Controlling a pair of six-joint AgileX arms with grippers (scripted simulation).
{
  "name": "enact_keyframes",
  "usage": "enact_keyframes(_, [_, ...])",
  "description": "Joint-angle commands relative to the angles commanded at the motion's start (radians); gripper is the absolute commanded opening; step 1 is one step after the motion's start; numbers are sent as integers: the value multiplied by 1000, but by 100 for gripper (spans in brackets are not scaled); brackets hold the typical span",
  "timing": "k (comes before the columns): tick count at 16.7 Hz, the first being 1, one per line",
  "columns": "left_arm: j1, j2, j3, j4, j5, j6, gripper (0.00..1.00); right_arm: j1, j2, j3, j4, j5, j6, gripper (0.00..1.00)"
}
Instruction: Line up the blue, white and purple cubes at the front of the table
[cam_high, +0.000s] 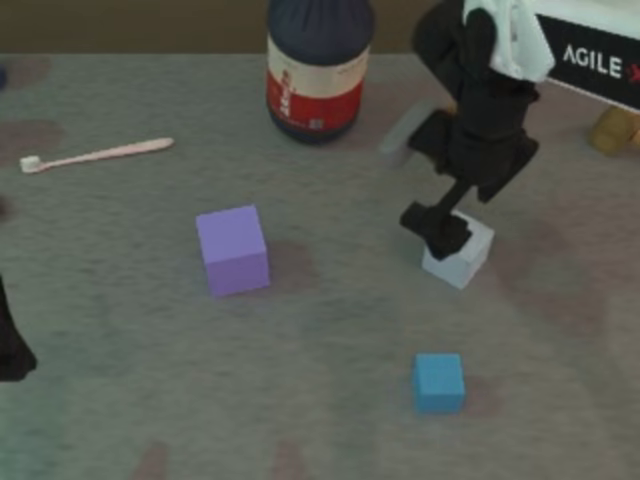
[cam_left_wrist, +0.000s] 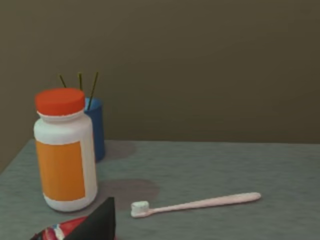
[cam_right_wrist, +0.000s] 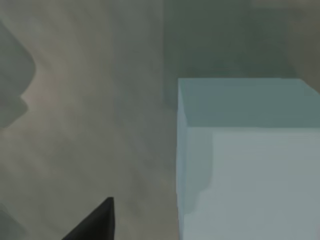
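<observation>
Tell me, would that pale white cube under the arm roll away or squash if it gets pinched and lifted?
Probably neither. The white cube has flat faces and sits square on the table, so it should slide rather than roll. Its crisp edges suggest something rigid. Its matte sides likely give the right gripper, which is down over it, fair hold. The left gripper sits at the table's left edge.

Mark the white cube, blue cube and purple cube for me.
white cube (cam_high: 470, 258): top view, bare top corner beside the right gripper.
blue cube (cam_high: 439, 380): top view, centre of top face.
purple cube (cam_high: 230, 236): top view, centre of top face.
</observation>
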Motion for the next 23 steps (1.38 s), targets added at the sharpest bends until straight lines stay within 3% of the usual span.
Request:
enact_keyframes(5, [0, 0, 0, 0, 0, 0, 100, 2, 66, -119, 195, 1, 3, 100])
enact_keyframes(10, [0, 0, 0, 0, 0, 0, 100, 3, 77, -133, 214, 1, 3, 100])
enact_keyframes(23, [0, 0, 0, 0, 0, 0, 100, 3, 77, -133, 214, 1, 3, 2])
